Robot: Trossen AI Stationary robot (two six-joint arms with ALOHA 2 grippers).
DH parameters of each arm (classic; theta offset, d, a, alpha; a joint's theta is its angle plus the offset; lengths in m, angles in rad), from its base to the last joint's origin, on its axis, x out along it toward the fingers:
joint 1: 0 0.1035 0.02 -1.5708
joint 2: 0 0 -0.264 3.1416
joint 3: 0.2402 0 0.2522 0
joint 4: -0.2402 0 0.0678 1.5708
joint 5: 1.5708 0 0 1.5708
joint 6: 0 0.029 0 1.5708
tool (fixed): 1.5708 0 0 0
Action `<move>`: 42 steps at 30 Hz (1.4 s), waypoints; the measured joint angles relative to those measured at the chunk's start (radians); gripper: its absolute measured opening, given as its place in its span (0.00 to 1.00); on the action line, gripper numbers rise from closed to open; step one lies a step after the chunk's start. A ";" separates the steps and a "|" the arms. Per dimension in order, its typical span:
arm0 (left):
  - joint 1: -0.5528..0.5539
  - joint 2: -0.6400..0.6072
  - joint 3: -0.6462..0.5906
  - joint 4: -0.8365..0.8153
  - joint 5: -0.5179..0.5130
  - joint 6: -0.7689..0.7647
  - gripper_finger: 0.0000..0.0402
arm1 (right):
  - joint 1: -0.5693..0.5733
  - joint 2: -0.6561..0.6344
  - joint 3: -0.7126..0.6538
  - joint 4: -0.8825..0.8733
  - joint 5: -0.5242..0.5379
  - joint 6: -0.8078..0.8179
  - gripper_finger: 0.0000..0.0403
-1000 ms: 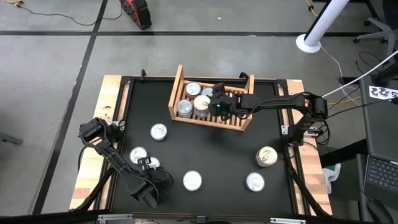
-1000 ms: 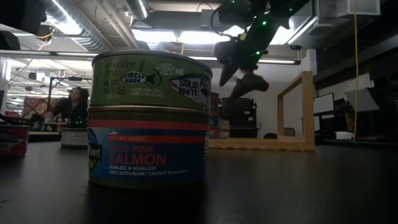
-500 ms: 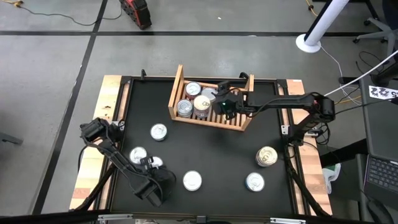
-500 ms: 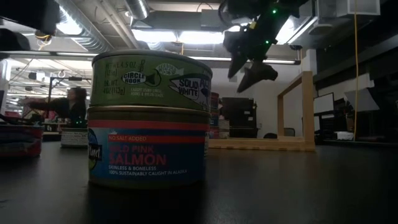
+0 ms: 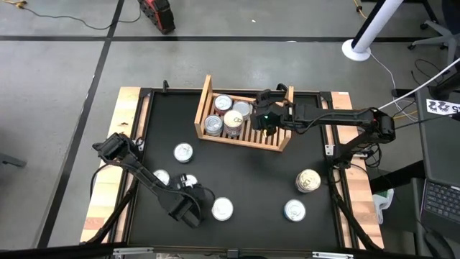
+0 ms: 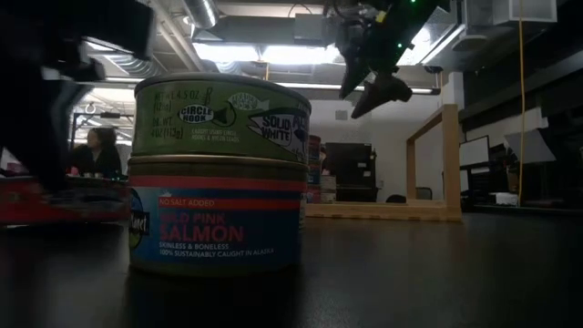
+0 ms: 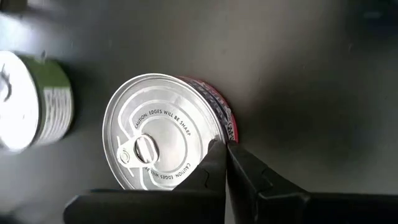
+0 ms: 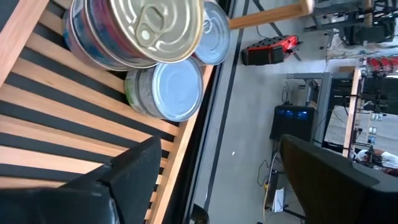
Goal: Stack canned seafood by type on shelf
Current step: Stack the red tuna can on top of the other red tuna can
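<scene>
shelf (image 5: 282, 137): about four tins stacked
table (image 5: 251, 180): about six tins left
left gripper (image 5: 192, 206): closed, empty
right gripper (image 5: 267, 115): spread, empty

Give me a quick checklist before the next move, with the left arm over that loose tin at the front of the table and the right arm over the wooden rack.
1. Left gripper open for a grasp: not ok, fingers shut, tips over the rim of the round silver-lidded tin with a red side label.
2. That tin upright, lid up: ok.
3. Space around it: ok, the green-labelled tin lies apart.
4. Right gripper empty: ok, open, holding nothing, above the light wooden slatted rack.
5. Free slats in the rack: ok, tins crowd one end only.
6. Label types of the other loose tins: cannot tell from above.
</scene>
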 joint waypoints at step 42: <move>0.349 -0.228 0.006 0.271 -0.064 0.552 0.00 | 0.000 -0.164 0.000 -0.047 0.001 -0.030 0.81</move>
